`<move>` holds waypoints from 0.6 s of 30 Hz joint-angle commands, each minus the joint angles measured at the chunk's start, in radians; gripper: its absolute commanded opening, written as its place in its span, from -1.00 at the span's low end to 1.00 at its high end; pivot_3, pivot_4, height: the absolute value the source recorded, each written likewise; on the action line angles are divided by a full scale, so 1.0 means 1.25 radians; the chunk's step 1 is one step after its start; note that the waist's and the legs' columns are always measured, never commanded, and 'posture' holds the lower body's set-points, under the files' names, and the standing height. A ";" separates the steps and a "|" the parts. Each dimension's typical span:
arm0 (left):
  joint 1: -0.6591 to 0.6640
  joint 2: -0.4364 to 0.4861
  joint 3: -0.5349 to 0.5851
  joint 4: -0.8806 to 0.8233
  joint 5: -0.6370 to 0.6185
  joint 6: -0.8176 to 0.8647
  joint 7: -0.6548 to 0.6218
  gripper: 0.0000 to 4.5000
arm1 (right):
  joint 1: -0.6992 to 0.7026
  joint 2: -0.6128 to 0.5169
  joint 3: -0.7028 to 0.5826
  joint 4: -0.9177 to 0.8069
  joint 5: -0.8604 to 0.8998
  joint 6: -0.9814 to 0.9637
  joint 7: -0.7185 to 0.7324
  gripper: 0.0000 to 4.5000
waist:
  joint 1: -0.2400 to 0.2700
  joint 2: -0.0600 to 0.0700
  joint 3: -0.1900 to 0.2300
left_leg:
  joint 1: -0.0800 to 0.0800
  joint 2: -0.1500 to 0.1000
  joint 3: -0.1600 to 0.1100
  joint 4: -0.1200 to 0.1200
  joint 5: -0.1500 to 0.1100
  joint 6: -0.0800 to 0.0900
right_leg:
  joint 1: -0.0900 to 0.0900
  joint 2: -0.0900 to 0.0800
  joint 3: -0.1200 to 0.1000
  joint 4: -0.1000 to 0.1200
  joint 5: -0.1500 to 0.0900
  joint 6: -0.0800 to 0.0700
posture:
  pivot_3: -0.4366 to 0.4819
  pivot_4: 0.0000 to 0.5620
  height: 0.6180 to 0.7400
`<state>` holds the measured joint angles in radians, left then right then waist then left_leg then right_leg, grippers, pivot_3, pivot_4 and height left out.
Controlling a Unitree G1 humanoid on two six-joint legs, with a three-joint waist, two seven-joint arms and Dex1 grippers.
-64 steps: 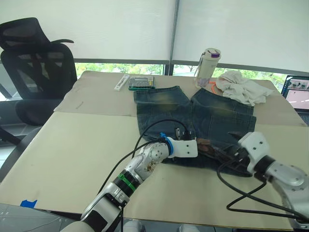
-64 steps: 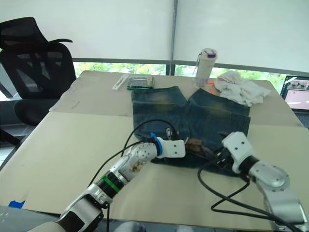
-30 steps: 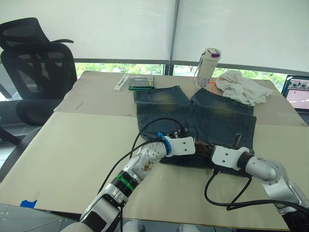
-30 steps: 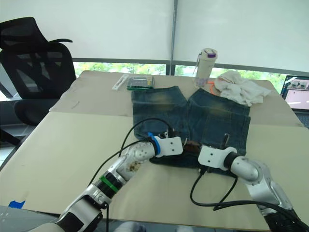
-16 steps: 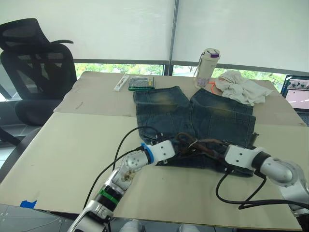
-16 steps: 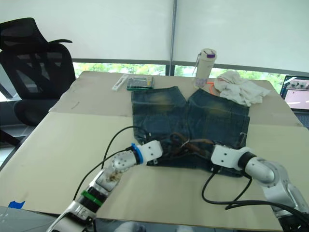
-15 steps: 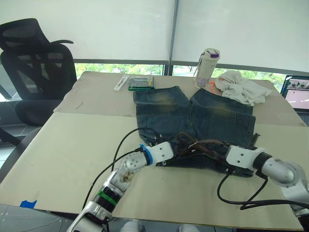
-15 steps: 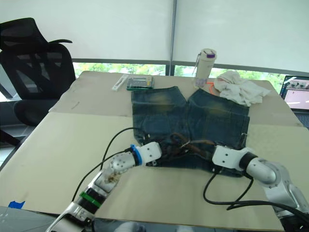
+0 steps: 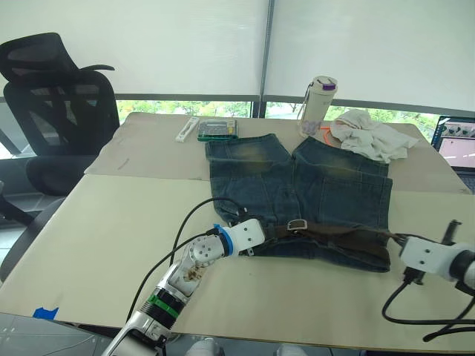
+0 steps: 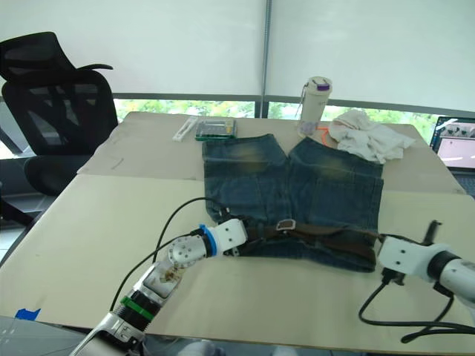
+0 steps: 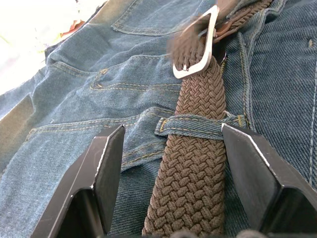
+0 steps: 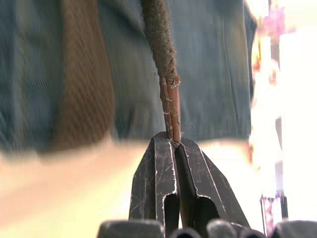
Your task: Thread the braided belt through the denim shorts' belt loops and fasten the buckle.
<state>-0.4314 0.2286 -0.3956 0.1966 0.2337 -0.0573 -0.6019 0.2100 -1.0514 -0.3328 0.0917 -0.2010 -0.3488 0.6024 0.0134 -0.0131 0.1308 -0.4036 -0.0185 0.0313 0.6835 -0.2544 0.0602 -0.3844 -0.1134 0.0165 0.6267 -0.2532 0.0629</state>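
The denim shorts (image 9: pixel 297 178) lie flat on the table with the waistband toward me. The braided belt (image 9: pixel 334 236) runs straight along that waistband, and its silver buckle (image 9: pixel 297 225) rests near the middle. My left gripper (image 9: pixel 260 231) is open at the waistband's left end. Its fingers (image 11: pixel 111 168) stand either side of the belt without touching it, just before a belt loop (image 11: pixel 195 126) that the strap passes under. My right gripper (image 12: pixel 173 141) is shut on the belt's stiff tip (image 12: pixel 171 106), off the right edge of the shorts (image 9: pixel 397 239).
At the table's far side stand a white bottle (image 9: pixel 318 100), a crumpled white cloth (image 9: pixel 371 133), a green flat box (image 9: pixel 217 130) and a white stick (image 9: pixel 187 128). An office chair (image 9: pixel 52 96) is far left, a screen (image 9: pixel 456 141) far right. Black cables (image 9: pixel 423 304) trail from my right arm.
My right gripper has drawn the belt tip to the right, past the shorts' edge. The bunched strap is now straight along the waistband. The left gripper moved left and down, and opened.
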 commanded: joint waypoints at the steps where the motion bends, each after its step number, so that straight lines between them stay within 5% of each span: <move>1: 0.023 0.017 -0.010 0.030 0.012 0.024 -0.007 0.47 | 0.009 -0.027 -0.072 0.033 -0.009 0.014 -0.020 -1.00 | 0.001 0.000 0.000 | 0.000 0.000 0.000 0.000 0.000 0.000 | 0.000 0.000 0.000 0.000 0.000 0.000 | -0.05 -0.47 1.00; 7: 0.024 -0.015 0.049 -0.013 -0.066 0.035 0.007 0.47 | -0.034 0.025 -0.074 -0.016 0.071 0.063 -0.015 -1.00 | 0.002 0.000 0.000 | 0.000 0.000 0.000 0.000 0.000 0.000 | 0.000 0.000 0.000 0.000 0.000 0.000 | -0.05 -0.47 1.00; 15: 0.032 -0.027 0.189 -0.271 -0.268 0.246 -0.005 0.49 | -0.048 0.056 -0.126 -0.066 0.183 0.143 0.033 0.23 | 0.001 0.000 0.000 | -0.002 0.000 0.000 0.000 0.000 0.000 | -0.002 -0.001 0.000 0.000 0.000 0.000 | -0.05 -0.47 1.00; 18: 0.042 0.021 0.289 -0.332 -0.344 0.352 -0.002 0.49 | -0.032 0.093 -0.175 -0.108 0.286 0.203 0.069 0.70 | -0.001 0.000 0.000 | -0.002 0.001 0.000 0.000 0.000 0.000 | -0.002 0.000 0.000 0.000 0.000 0.000 | -0.05 -0.47 1.00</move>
<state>-0.3831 0.2199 -0.1090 -0.1597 -0.1409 0.3196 -0.6047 0.1609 -0.9449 -0.4891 0.0057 0.0693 -0.1366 0.6611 0.0123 -0.0126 0.1310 -0.4061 -0.0178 0.0309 0.6830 -0.2544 0.0601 -0.3868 -0.1137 0.0167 0.6267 -0.2532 0.0629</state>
